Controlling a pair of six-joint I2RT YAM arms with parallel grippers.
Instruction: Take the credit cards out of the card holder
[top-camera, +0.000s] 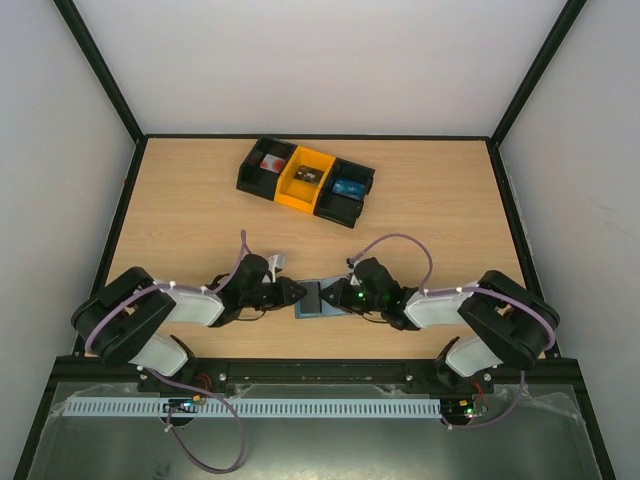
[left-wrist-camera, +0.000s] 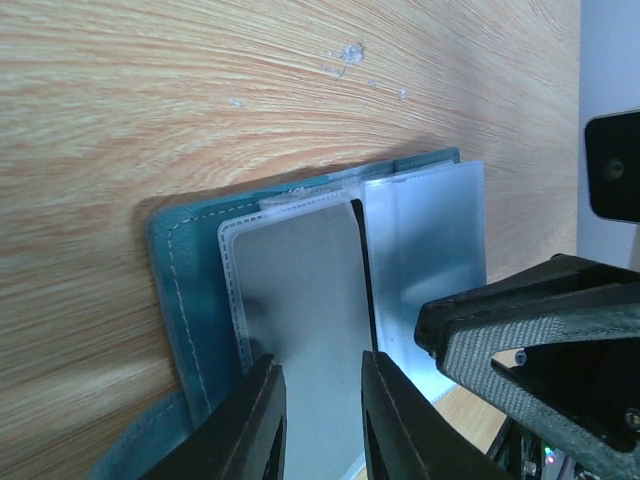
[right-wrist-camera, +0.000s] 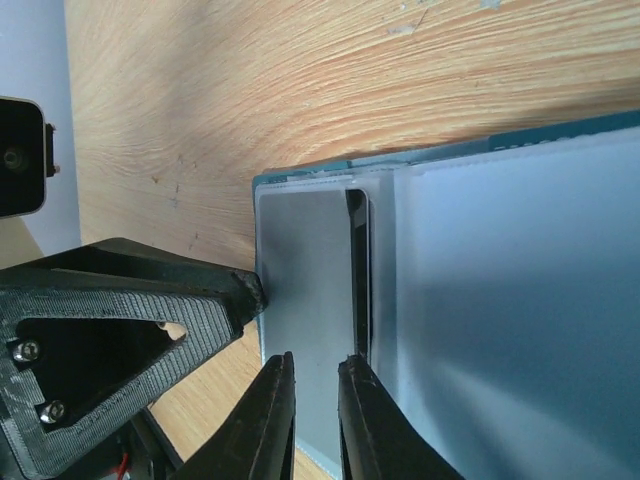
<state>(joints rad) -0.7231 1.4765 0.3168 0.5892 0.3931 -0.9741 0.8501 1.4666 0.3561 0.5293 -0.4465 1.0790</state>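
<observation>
card holder (left-wrist-camera: 185, 290) likely soft, light, may slide | grey card (left-wrist-camera: 300, 300) likely stiff, slick; I'd pinch its exposed edge | my left fingers (left-wrist-camera: 255, 420), right fingers (right-wrist-camera: 270, 420) narrow, grip unclear

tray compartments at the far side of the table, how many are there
3, side by side: the left black compartment, the yellow compartment in the middle, the right black compartment. None seems hidden.

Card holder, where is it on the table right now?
In the top view the card holder lies open near the front edge of the table, roughly centre, between the left gripper and right gripper.
</observation>
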